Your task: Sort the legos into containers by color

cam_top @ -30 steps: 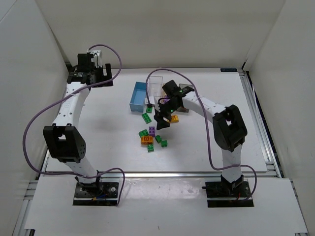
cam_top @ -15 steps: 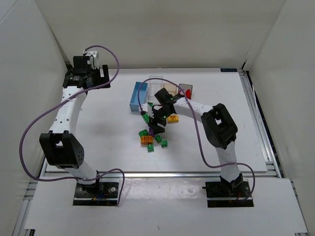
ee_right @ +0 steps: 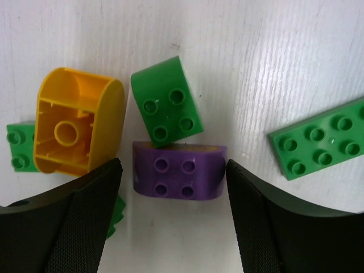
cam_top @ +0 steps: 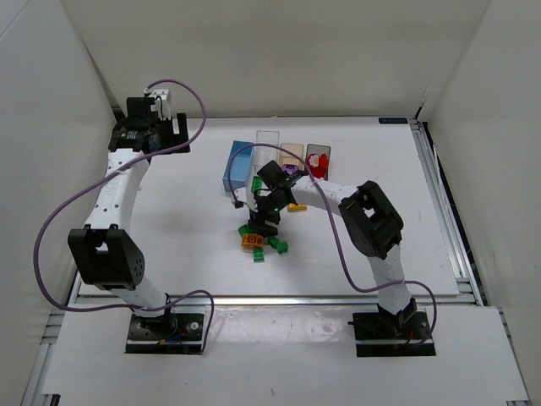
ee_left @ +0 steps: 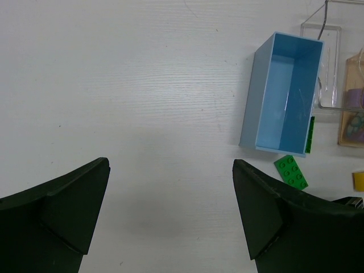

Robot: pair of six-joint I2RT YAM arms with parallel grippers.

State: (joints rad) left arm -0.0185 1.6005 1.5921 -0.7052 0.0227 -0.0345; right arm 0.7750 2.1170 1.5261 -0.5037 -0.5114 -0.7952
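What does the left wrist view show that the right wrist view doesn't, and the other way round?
Only left wrist: the light blue bin, the clear bin beside it, and the open left claw. Only right wrist: a purple brick between the fingers of the open right claw, an upturned orange-yellow brick and a rounded green brick. Both: the white table and a flat green brick, possibly not the same one.

I see purple brick (ee_right: 177, 170) between right fingers (ee_right: 256, 222); green brick (ee_right: 166, 108) touching its far side, orange brick (ee_right: 77, 128) just beside one finger. Gaps slim.
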